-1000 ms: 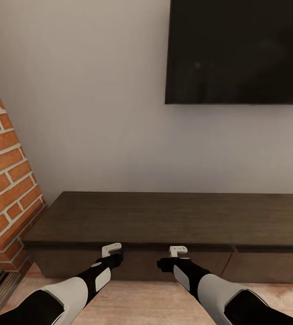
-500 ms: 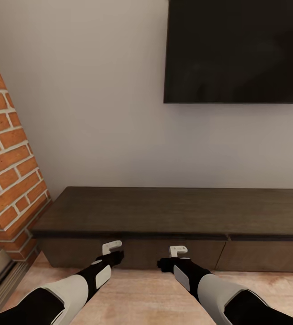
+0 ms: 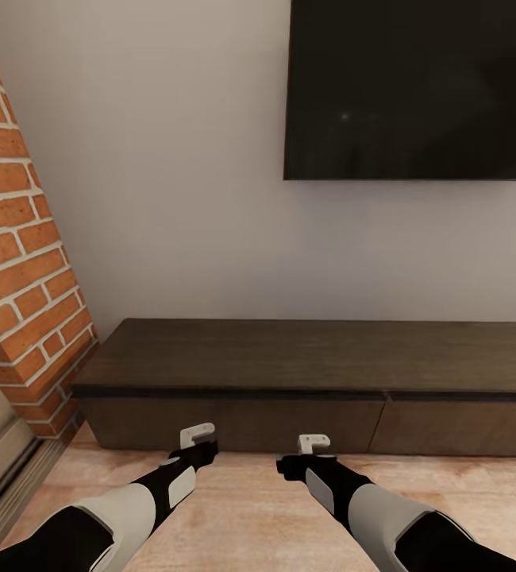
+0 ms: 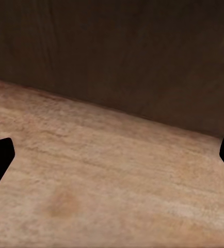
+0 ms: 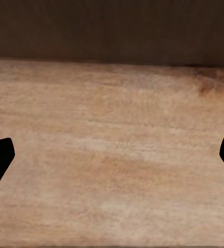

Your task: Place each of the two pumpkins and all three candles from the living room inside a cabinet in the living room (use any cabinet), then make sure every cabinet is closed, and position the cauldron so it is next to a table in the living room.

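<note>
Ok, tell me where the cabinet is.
Head view: the cabinet stands against the wall, straight ahead of both arms, under the TV, with the brick column at its left end.

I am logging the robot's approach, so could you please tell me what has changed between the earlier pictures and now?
The robot has backed away: the long, low, dark brown wooden cabinet sits higher and smaller in the head view, with more light wooden floor before it. That is the camera moving, not the furniture. The left gripper and right gripper stay open and empty, and the cabinet fronts stay closed.
</note>
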You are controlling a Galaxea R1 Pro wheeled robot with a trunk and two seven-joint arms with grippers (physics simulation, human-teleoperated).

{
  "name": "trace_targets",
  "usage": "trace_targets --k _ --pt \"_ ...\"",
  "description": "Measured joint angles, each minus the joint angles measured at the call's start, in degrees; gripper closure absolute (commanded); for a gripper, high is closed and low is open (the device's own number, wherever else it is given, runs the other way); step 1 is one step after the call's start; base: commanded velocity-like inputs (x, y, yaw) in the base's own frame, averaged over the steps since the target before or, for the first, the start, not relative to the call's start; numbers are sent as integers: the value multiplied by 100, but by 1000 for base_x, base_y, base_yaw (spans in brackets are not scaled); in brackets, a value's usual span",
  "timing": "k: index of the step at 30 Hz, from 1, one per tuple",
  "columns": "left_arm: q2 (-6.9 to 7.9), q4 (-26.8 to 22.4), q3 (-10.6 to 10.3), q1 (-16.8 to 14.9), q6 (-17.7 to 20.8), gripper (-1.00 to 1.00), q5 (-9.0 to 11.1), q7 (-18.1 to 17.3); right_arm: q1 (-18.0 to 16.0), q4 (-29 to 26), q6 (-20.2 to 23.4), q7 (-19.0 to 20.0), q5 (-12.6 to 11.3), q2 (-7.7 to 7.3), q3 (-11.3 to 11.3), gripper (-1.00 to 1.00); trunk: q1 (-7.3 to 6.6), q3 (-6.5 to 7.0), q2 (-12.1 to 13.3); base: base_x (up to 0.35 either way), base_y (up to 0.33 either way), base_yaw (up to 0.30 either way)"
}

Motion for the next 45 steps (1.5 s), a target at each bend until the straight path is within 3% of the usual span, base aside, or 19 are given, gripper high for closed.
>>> trace_targets --k 7,9,12,25,45 --pt "-8 -1 -1 1 0 -100 0 0 2 0 0 1 -7 0 30 -100 0 11 0 -4 0 43" --pt "-8 -1 -1 0 0 -100 0 0 3 -6 0 -8 -5 0 204 -100 0 25 0 0 0 159" --pt "-4 -1 -1 2 0 -100 11 0 4 -13 1 -12 -13 0 293 -100 0 47 0 0 0 192" --pt "-8 -1 -1 2 0 -100 11 0 3 -18 8 -4 -11 0 313 -100 0 79 0 -7 0 269" --pt "-8 30 0 1 24 -100 13 1 4 -10 10 -4 3 0 311 -100 3 79 0 -278 0 292"
